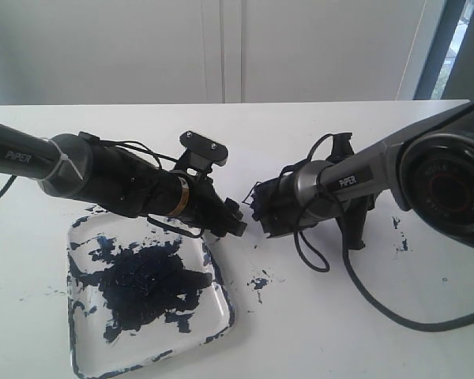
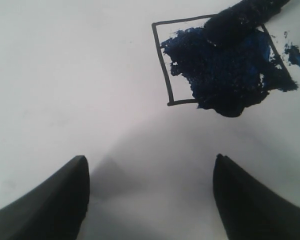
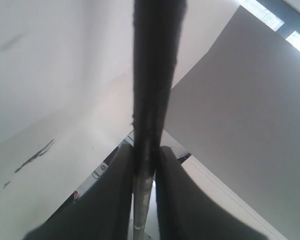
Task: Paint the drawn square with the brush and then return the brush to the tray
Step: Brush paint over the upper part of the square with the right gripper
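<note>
Two risks stand out. The thick blue-black paint inside the thin black outlined square (image 2: 215,65) spills over the outline on one side, while a strip along the opposite edge is bare. A heavy stroke toward that strip could push more paint over the line. The arms also sit close together at mid-table, so a wide sweep could knock the right gripper (image 3: 145,165) against the left gripper (image 2: 150,190).

The right pincer is clamped on the long thin black-handled paintbrush (image 3: 152,75). The left one hangs with its fingers spread and nothing between them.

The brush's long axis runs crosswise to the right gripper's fingers. Judging by the exterior view it points leftward and down, and its paint-clogged tip rests over one corner of the square. The shallow clear square tray with a dark paint blotch (image 1: 223,300) lies near left, under the left arm.
</note>
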Controlling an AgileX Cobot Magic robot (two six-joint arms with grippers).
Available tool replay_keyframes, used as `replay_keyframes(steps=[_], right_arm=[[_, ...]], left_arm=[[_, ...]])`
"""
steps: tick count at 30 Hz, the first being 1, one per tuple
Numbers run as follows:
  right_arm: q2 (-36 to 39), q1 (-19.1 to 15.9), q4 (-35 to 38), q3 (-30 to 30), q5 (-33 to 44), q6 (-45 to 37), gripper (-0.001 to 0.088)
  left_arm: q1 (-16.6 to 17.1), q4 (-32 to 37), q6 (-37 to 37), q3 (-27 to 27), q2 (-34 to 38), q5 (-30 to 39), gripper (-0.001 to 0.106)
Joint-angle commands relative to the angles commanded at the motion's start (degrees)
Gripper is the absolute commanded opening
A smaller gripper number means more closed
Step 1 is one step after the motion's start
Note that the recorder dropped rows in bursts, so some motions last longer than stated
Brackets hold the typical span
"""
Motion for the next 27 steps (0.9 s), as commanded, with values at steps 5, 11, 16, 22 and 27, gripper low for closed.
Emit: replay_keyframes(steps=[5, 11, 16, 22, 27], right_arm=[[0.0, -0.4, 0.1, -0.6, 0.0, -0.1, 0.0], [0.0, 0.0, 2.7, -0.6, 0.0, -1.2, 0.0], [0.0, 1.3, 3.0, -0.6, 0.0, -1.3, 0.0], [0.0, 1.6, 4.3, -0.6, 0.0, -1.8, 0.0], [0.0, 1.6, 4.9, -0.4, 0.0, -2.1, 0.0]], left_arm=[[0.0, 0.0, 0.0, 0.0, 0.0, 0.2, 0.072], [0.0, 0.0, 0.0, 0.0, 0.0, 0.2, 0.072], [0.0, 0.0, 0.0, 0.0, 0.0, 0.7, 0.072], [0.0, 0.0, 0.0, 0.0, 0.0, 0.7, 0.072], [0.0, 0.0, 0.0, 0.0, 0.0, 0.7, 0.072]])
